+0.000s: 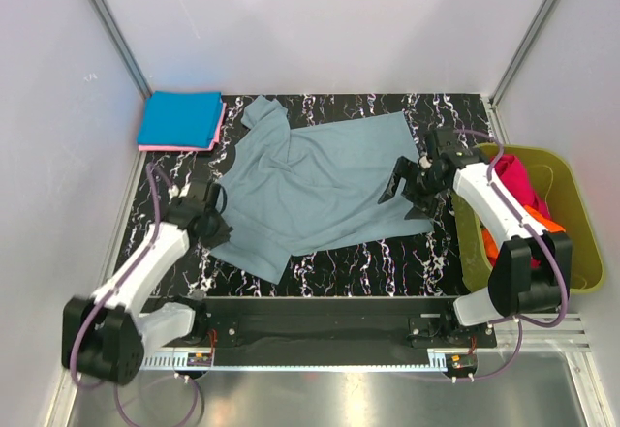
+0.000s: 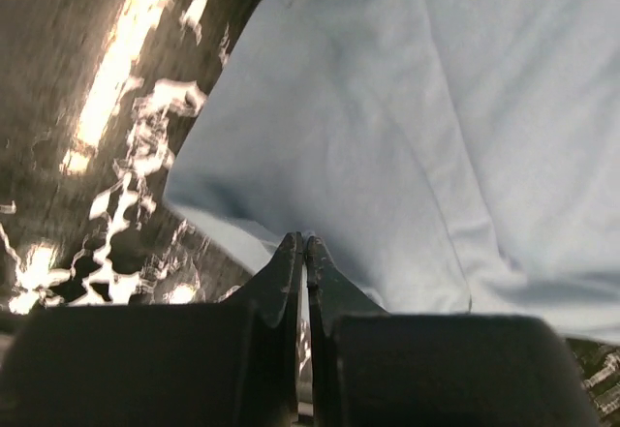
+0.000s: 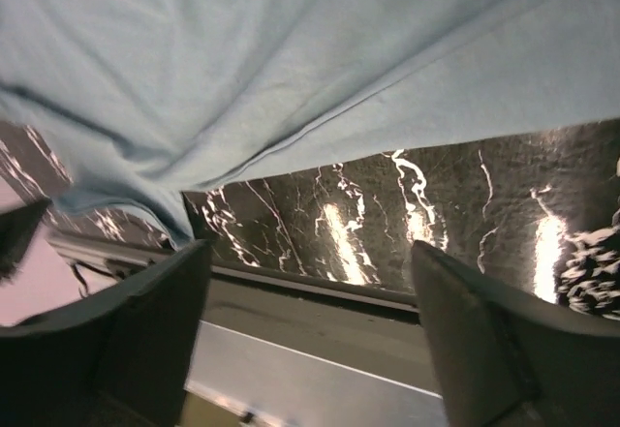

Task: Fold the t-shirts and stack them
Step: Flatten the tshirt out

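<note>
At left gripper (image 2: 302, 245) tips, grey-blue t-shirt (image 2: 436, 137)

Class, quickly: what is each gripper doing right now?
Left gripper: shut on the shirt edge.
Right gripper: open, holding nothing.

Top camera looks down; wrist cameras sit close over the shirt (image 1: 320, 190).

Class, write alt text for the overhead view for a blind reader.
A rumpled grey-blue t-shirt lies on a black marbled table, the left pincer shut on its left edge, the right pincer open at its right edge. Folded blue and pink shirts sit far left; a green tub stands right.
</note>
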`<move>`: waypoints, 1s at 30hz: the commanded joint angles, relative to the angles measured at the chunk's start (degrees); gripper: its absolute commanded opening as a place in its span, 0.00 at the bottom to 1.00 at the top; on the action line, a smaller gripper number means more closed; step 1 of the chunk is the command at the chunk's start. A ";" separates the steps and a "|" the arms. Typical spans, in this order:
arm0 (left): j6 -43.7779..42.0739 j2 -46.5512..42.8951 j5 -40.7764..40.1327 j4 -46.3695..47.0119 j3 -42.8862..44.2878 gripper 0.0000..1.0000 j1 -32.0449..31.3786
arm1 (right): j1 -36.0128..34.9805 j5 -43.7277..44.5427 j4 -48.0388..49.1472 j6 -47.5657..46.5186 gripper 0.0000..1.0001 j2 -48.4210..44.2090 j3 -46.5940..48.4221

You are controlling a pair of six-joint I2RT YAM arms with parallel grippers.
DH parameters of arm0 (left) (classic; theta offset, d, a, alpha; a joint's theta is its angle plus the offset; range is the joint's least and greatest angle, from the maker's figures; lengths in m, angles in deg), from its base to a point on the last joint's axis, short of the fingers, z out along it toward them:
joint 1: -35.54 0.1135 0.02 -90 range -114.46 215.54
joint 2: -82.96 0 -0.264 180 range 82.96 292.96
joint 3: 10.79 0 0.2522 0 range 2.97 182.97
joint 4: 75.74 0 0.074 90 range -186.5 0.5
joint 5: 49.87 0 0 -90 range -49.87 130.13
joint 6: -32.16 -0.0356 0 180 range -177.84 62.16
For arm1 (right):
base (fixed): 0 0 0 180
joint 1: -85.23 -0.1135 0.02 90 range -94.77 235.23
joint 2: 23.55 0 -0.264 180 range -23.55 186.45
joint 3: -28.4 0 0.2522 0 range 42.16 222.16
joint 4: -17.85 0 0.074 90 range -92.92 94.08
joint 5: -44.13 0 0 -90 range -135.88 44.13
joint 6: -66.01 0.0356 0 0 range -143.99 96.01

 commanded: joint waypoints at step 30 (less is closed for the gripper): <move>-16.10 -11.03 13.63 7.12 0.39 0.00 -1.89 | 1.30 44.33 -1.00 35.52 0.46 19.26 4.93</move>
